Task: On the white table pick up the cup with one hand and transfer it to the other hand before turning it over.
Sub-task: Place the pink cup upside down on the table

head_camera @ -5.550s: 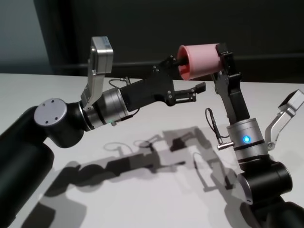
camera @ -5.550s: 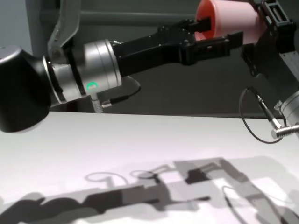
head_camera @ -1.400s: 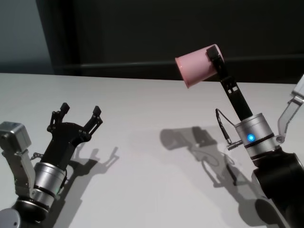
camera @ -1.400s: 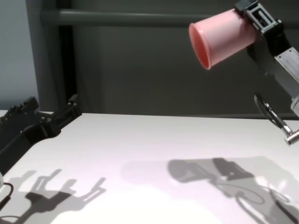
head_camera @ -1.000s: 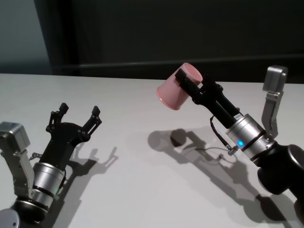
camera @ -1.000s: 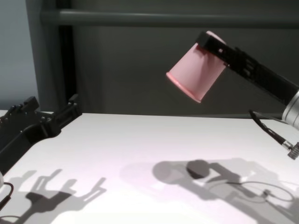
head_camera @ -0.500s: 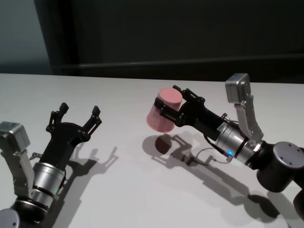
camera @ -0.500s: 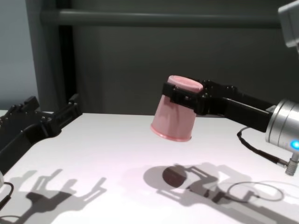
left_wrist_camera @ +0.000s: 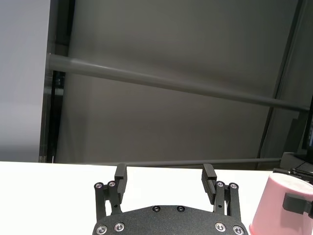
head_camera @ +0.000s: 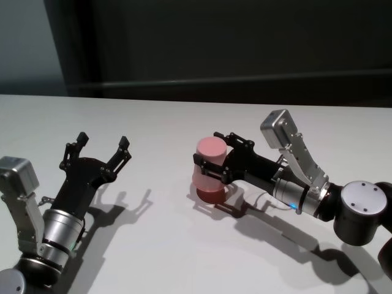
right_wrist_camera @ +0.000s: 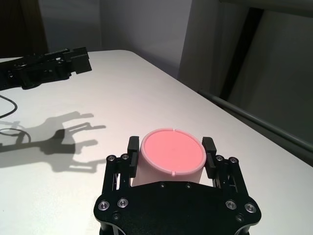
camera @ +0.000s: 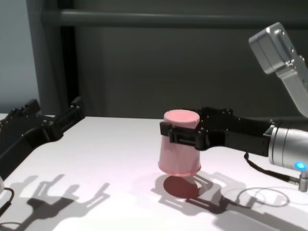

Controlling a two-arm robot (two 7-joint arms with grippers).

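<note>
The salmon-pink cup point(head_camera: 206, 181) is upside down, flat base up and mouth down, just over the white table point(head_camera: 159, 122) right of centre. My right gripper point(head_camera: 215, 157) is shut on it, one finger on each side of the upper wall. In the chest view the cup point(camera: 178, 161) has its rim close above its shadow; I cannot tell whether it touches the table. The right wrist view looks down on the cup's base point(right_wrist_camera: 171, 151) between the fingers point(right_wrist_camera: 209, 146). My left gripper point(head_camera: 98, 148) rests low at the left, open and empty, well apart from the cup.
A dark wall and a horizontal rail point(camera: 154, 18) run behind the table's far edge. The right arm's wrist camera housing point(head_camera: 283, 131) rises above the forearm. Bare tabletop point(camera: 120, 144) lies between the two grippers.
The right arm has come down and swung in toward the centre, turning the cup from tilted in the air to fully mouth-down near the table. The left arm has moved down and away from the cup.
</note>
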